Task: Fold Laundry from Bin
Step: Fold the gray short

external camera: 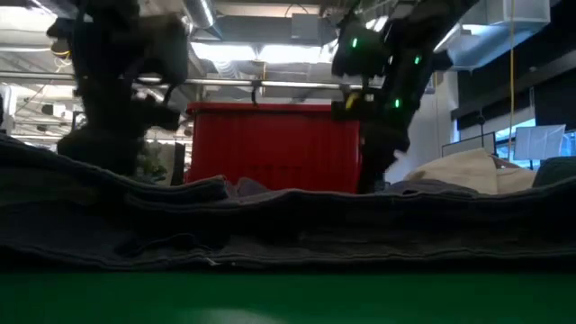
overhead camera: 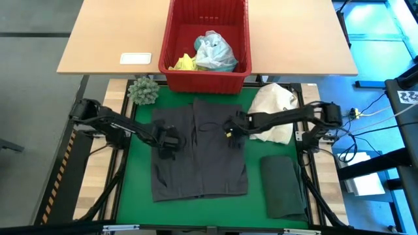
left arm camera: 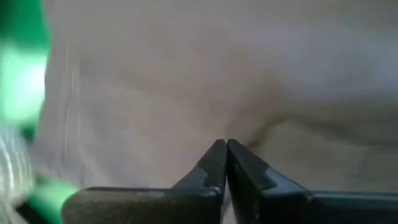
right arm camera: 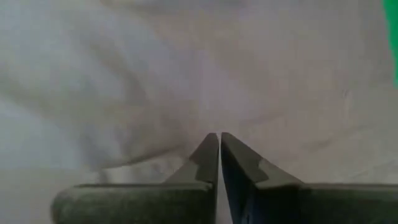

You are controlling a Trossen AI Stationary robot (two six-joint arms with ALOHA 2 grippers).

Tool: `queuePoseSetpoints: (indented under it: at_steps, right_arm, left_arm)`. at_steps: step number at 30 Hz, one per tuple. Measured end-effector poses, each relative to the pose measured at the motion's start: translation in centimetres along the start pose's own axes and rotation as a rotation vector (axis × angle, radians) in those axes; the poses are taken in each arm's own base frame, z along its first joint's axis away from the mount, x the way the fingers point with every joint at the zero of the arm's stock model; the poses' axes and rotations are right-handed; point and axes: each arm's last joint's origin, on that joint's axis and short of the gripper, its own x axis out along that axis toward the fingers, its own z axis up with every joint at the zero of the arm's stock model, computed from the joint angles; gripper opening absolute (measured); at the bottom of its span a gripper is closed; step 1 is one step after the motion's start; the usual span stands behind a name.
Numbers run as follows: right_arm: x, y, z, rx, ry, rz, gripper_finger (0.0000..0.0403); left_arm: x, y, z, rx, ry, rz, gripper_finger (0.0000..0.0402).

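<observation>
Grey garment [overhead camera: 199, 153] spread flat on the green surface [overhead camera: 255, 202], left claw [overhead camera: 169, 145] and right claw [overhead camera: 230, 128] both pressed together on its upper part, pinched cloth hidden, red bin [overhead camera: 208, 73] just beyond its top edge holding turquoise [overhead camera: 215, 52] and yellow laundry [overhead camera: 185, 63], dark folded garment [overhead camera: 285, 186] near the right edge.

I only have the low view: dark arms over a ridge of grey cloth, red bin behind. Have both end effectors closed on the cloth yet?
Observer: The left end effector is shut. Its wrist view shows the tips together on the grey garment, with creases running to them.
Operator: And the right one?
Observer: The right end effector is also shut on the cloth. From above it sits on the garment's right half, and the left one on the left half.
Operator: Anything left in the bin?
Observer: Yes, the bin holds a yellow piece and a turquoise piece.
</observation>
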Motion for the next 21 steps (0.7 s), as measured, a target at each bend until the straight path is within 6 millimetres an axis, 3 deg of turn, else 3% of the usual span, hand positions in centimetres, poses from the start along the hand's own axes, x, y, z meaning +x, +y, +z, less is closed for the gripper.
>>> queuePoseSetpoints:
  at_steps: [4,7,16,21]
  right_arm:
    - [2.2,-0.7,-0.6,0.033,0.087,-0.019,0.0003]
    - [2.8,-1.1,-0.7,0.092,0.111,-0.06,0.0008]
    - [2.3,-1.6,-1.7,0.199,0.181,-0.175,0.0005]
    - [1.8,-1.4,-1.8,0.211,0.182,-0.149,0.0002]
  left_arm:
    - [1.0,0.0,-1.3,-0.066,0.066,-0.015,0.0005]
    - [0.8,0.0,-2.1,-0.119,0.109,0.018,0.0002]
    - [0.1,0.3,-4.0,-0.247,0.231,0.144,0.0001]
    - [-0.7,-0.2,-3.7,-0.235,0.2,0.146,0.0001]
